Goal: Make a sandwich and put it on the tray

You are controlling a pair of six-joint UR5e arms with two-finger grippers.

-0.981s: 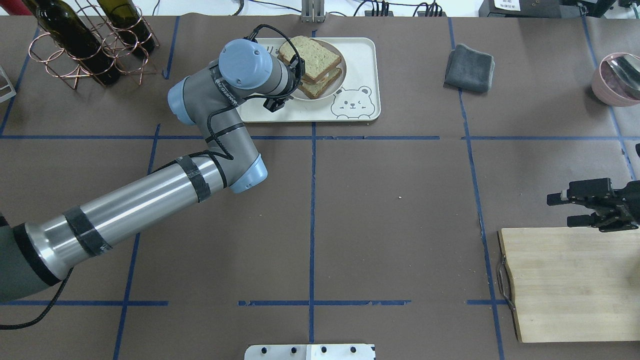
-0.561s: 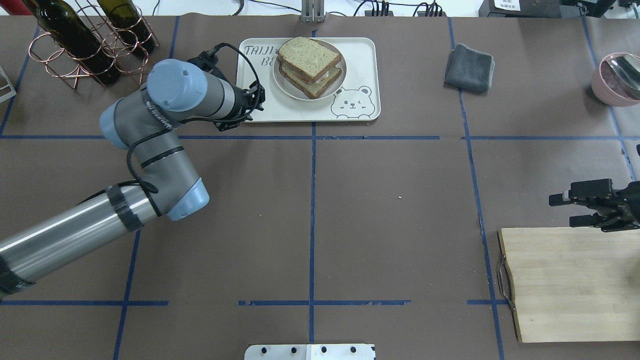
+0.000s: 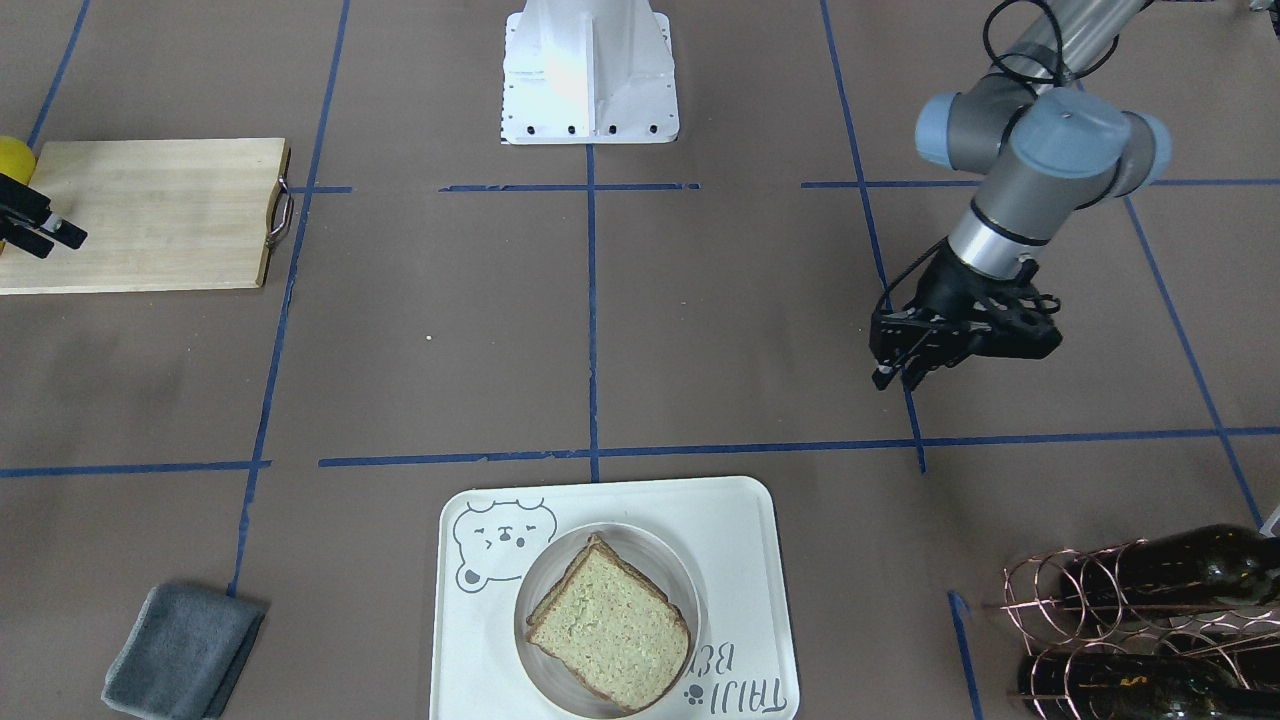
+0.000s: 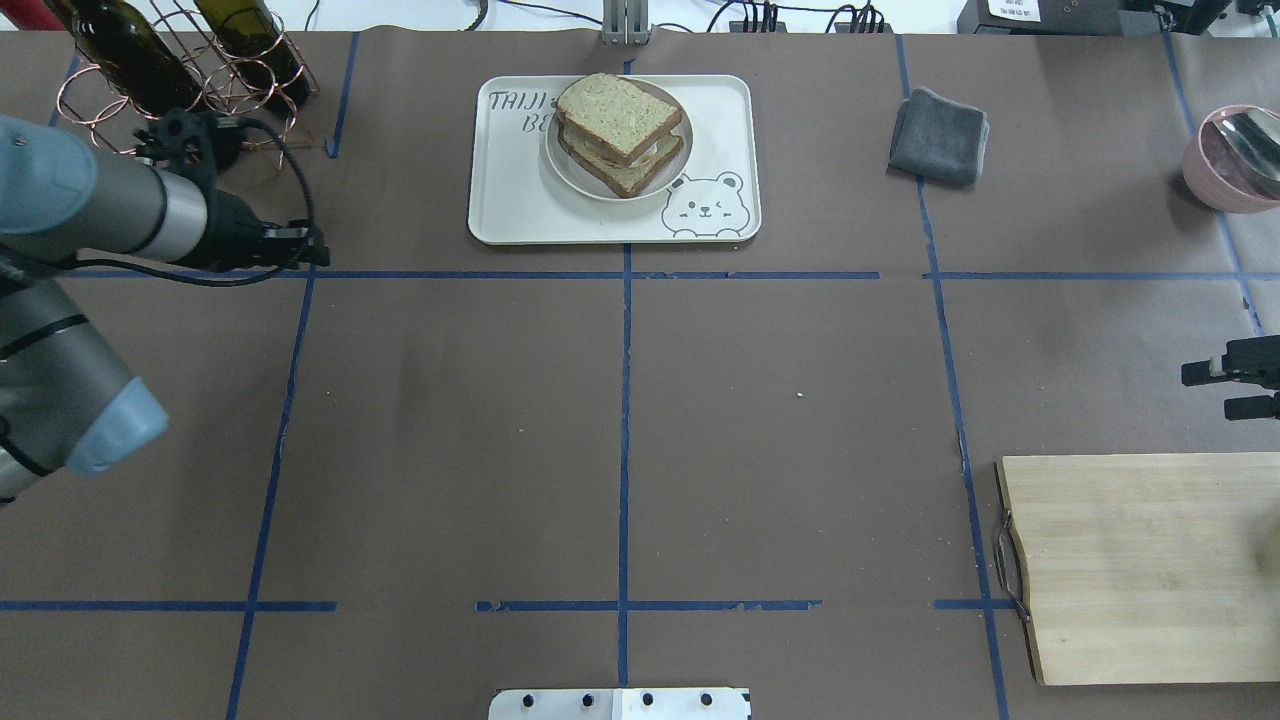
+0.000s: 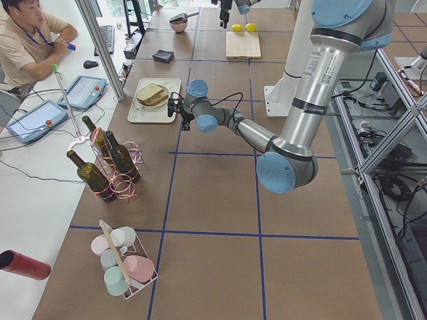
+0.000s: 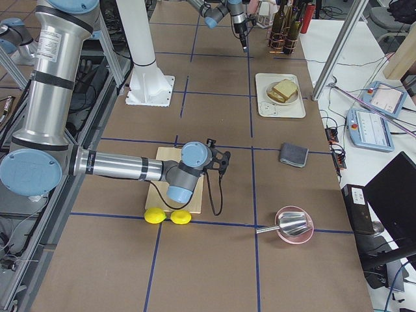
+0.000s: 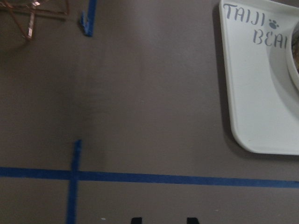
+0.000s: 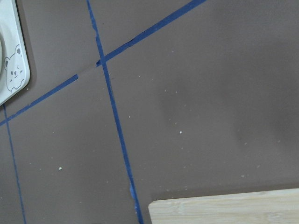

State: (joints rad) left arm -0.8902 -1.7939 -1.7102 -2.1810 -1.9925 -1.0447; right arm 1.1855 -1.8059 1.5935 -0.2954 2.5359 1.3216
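Observation:
The sandwich (image 4: 620, 128), two stacked bread slices with dark crusts, lies on a small round white plate (image 4: 558, 165) on the cream tray (image 4: 510, 205) with the bear drawing, at the table's far middle. The egg is mostly hidden between the slices. The sandwich (image 3: 610, 632) and tray (image 3: 745, 520) also show in the front view. My left gripper (image 4: 318, 250) is open and empty, well left of the tray over bare table; the left wrist view shows the tray's corner (image 7: 252, 93). My right gripper (image 4: 1205, 390) is open and empty, above the far edge of the cutting board.
A wooden cutting board (image 4: 1140, 565) lies front right, with two lemons (image 6: 168, 216) beside it. A grey cloth (image 4: 938, 135) lies right of the tray. A pink bowl (image 4: 1235, 160) sits far right. A copper rack of wine bottles (image 4: 180, 90) stands far left, close behind my left gripper.
My left arm has drawn back from over the plate and tray, leftward to near the bottle rack. My right gripper has shifted right toward the table edge. The sandwich has not moved.

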